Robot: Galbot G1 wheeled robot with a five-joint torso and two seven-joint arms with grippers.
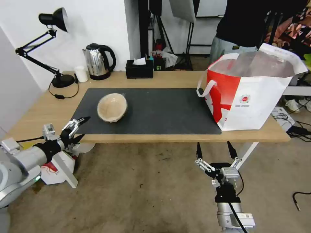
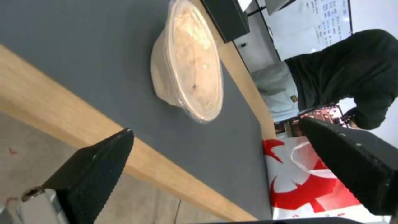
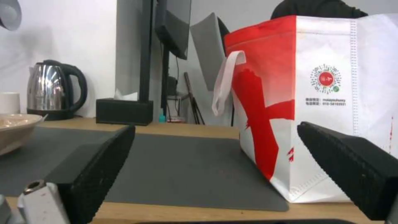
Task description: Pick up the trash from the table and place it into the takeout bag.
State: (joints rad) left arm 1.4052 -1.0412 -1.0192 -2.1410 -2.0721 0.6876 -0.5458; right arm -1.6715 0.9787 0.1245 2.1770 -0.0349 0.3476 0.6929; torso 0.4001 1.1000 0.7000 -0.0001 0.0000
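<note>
Fingers (image 1: 85, 120) of the left gripper (image 1: 77, 127) gape wide at the counter's (image 1: 168, 79) near edge, at seven o'clock from the tan paper bowl (image 1: 112, 107) on the mat (image 1: 162, 110), so this looks like the approach: next, reach to the rim, then carry toward the takeout bag (image 1: 256, 94) at three o'clock, while the right gripper (image 1: 215, 150) is held open in front of the table.

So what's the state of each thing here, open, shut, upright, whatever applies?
tan paper bowl: upright on the dark mat, untouched.
takeout bag: standing upright at the table's right end, top open.
kettle: upright, lid shut.
tissue box: a tissue sticking out.
left gripper: jaws open, at the table's front edge.
right gripper: jaws open, in front of the table edge, higher than the top.
</note>
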